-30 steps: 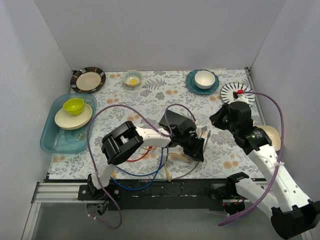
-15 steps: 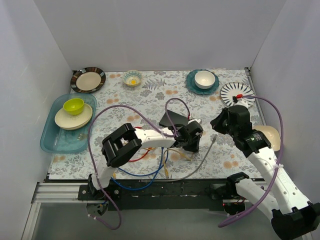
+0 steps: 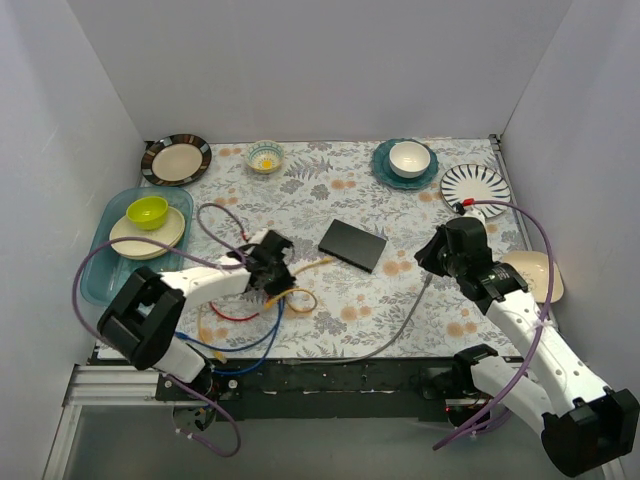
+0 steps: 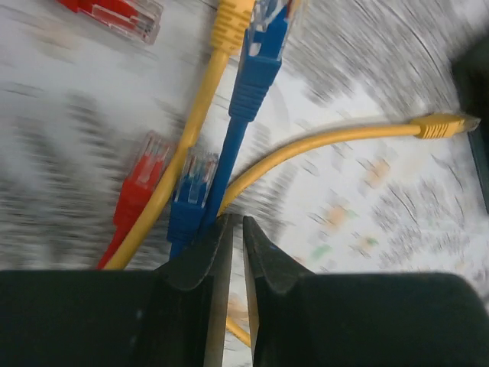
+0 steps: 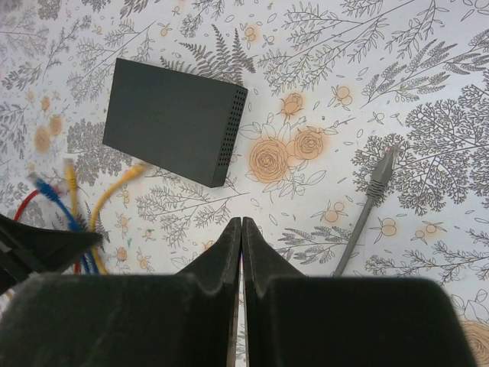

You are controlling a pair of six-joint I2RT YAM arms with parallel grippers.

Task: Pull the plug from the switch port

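The switch (image 3: 352, 244) is a flat black box lying on the floral cloth mid-table; the right wrist view shows its top and a vented side (image 5: 170, 118), its sockets hidden. No cable shows in it. A grey cable's plug (image 3: 427, 282) lies loose to its right, also in the right wrist view (image 5: 381, 166). A yellow cable's plug (image 3: 324, 262) lies just off its near left corner, also in the left wrist view (image 4: 445, 124). My left gripper (image 3: 278, 275) (image 4: 235, 222) is shut on the cable tangle, dragging it left. My right gripper (image 3: 428, 256) (image 5: 241, 222) is shut and empty, right of the switch.
Red (image 4: 137, 187) and blue (image 4: 252, 73) cables with loose plugs lie at the left gripper. A teal tray (image 3: 100, 275) holding a plate and green bowl stands at the left. Plates and bowls (image 3: 409, 158) line the back edge. A cream plate (image 3: 545, 270) lies under the right arm.
The left arm has swung left, away from the switch, dragging the cable tangle. The switch still lies flat. The right gripper has drawn back slightly; the grey plug lies free.
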